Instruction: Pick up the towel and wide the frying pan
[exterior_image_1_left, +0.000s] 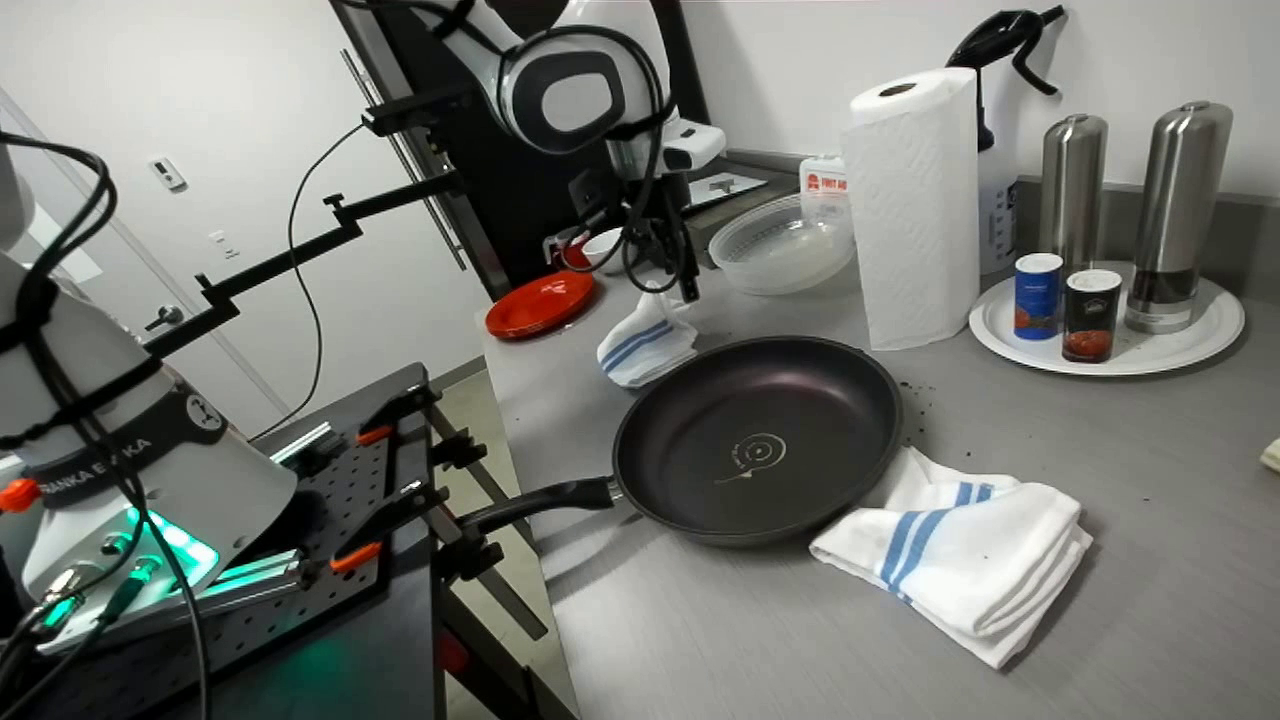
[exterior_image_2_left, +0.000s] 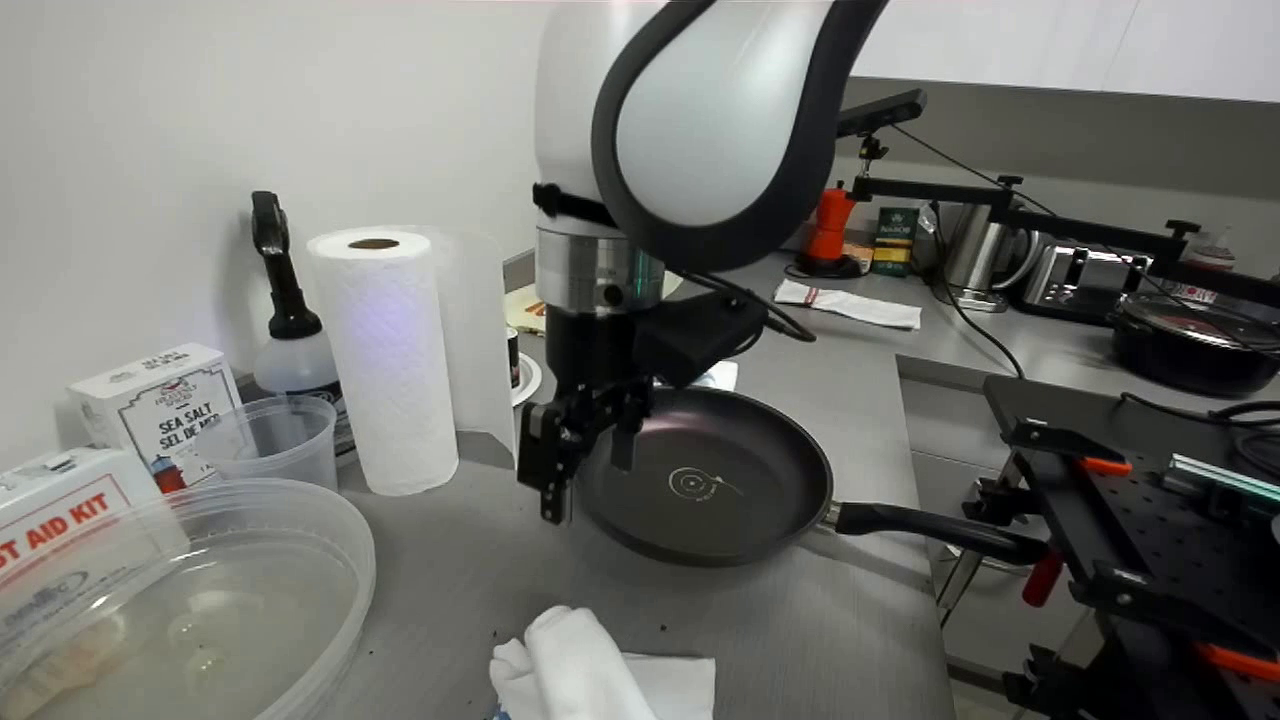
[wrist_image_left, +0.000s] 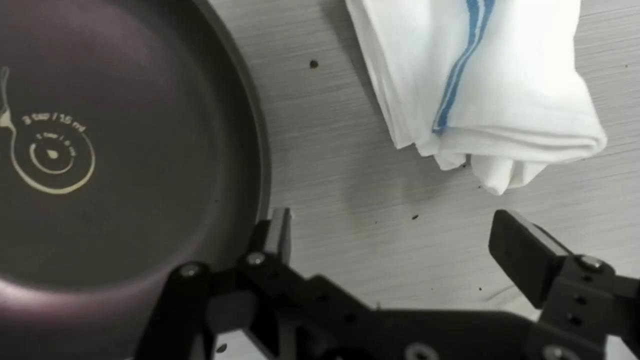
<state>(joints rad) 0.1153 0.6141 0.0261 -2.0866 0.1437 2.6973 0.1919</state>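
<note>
End effector (wrist_image_left: 391, 216): spread | frying pan (exterior_image_1_left: 760, 420): handle (exterior_image_1_left: 560, 495) toward robot base (exterior_image_1_left: 230, 475) | towel (wrist_image_left: 500, 90): axis unclear

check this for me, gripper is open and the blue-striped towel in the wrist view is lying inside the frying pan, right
Not quite: the blue-striped towel is not inside the frying pan. It lies on the counter beside the pan, and the wrist view shows a strip of counter between the two. The gripper is open, as you say.
</note>
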